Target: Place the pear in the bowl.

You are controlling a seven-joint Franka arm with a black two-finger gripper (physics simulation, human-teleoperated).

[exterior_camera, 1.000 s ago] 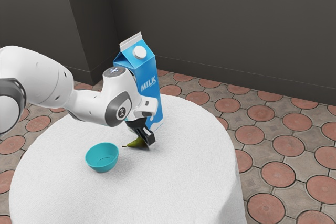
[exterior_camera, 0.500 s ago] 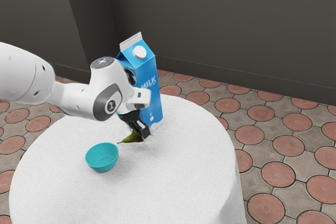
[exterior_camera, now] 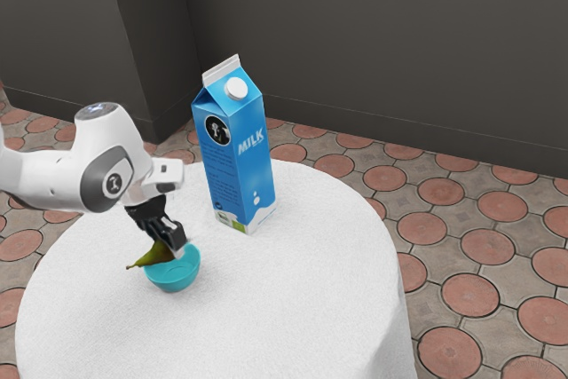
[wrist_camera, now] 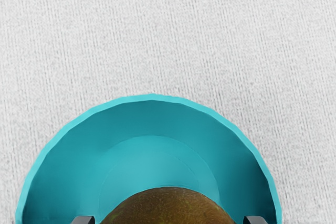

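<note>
Brownish-green pear (exterior_camera: pixel 157 254), tilted with its narrow stem end lower, held in the fingers (exterior_camera: pixel 175 239) over a round turquoise bowl (exterior_camera: pixel 175 282), bowl upright on the white tabletop (exterior_camera: pixel 293 308)

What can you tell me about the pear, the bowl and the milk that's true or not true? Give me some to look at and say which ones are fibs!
1. The claw is holding the pear. True.
2. The milk carton stands outside the bowl. True.
3. The bowl is red. False: it is blue-green.
4. The milk carton is lying on its side. False: it stands upright.
5. The table has a white cover. True.
6. The pear's stem points toward the milk carton. False: it points away.
</note>
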